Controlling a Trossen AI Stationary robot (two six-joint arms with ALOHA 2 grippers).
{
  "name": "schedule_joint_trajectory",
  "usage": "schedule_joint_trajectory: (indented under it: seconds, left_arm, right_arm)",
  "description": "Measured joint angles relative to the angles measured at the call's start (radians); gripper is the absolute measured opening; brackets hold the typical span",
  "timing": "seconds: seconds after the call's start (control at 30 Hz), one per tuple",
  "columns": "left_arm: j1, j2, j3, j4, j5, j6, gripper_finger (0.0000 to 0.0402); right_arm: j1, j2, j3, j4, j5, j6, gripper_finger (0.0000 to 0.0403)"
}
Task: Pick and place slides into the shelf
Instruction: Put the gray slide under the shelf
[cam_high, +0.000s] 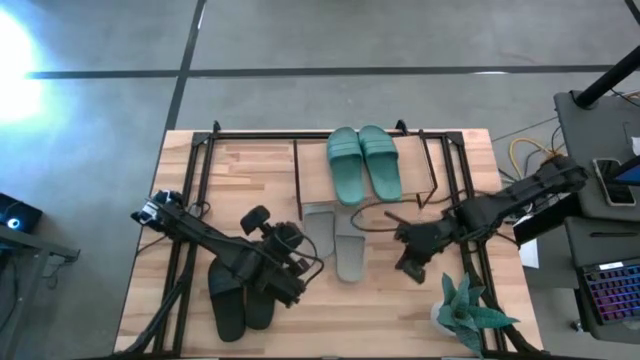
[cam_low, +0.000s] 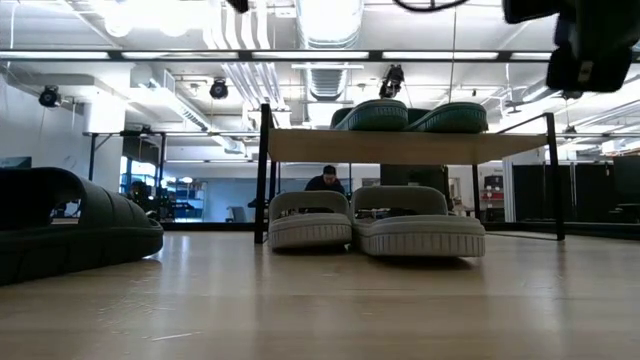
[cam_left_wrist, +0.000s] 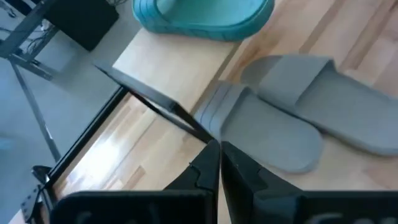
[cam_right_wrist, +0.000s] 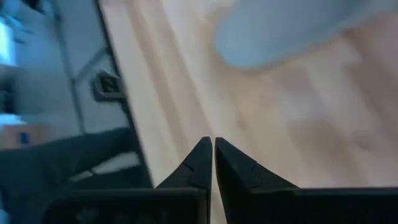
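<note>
Dark left gripper (cam_left_wrist: 219, 149) and right gripper (cam_right_wrist: 213, 144) pressed together, seemingly holding nothing.

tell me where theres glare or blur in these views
High view: a bright flare washes out the floor at the upper left corner. Low view: ceiling lights blow out, and the black slide at near left is a dark shape. Left wrist view: mild blur on the grey slides. Right wrist view: heavy blur, the grey slide is a pale smear.
</note>
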Motion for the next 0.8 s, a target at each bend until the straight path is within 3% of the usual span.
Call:
schedule_joint_trajectory:
  seconds: [0.13, 0.33, 0.6, 0.8]
  left_arm:
    - [-0.006, -0.032, -0.095, 0.001, 0.021, -0.002, 0.0000]
    - [-0.039, -0.140, -0.318, 0.145, 0.048, -0.001, 0.0000]
    - [-0.069, -0.367, -0.687, 0.541, 0.047, -0.001, 0.0000]
    - [-0.069, -0.452, -0.840, 0.604, 0.026, 0.000, 0.0000]
  right_arm:
    - [0.001, 0.117, -0.047, 0.236, 0.001, 0.033, 0.0013]
    - [0.002, 0.335, -0.010, 0.404, -0.003, 0.052, 0.0013]
    - [0.038, 0.520, 0.117, 0.424, 0.019, 0.175, 0.0013]
    - [0.080, 0.580, 0.172, 0.405, 0.171, 0.383, 0.0013]
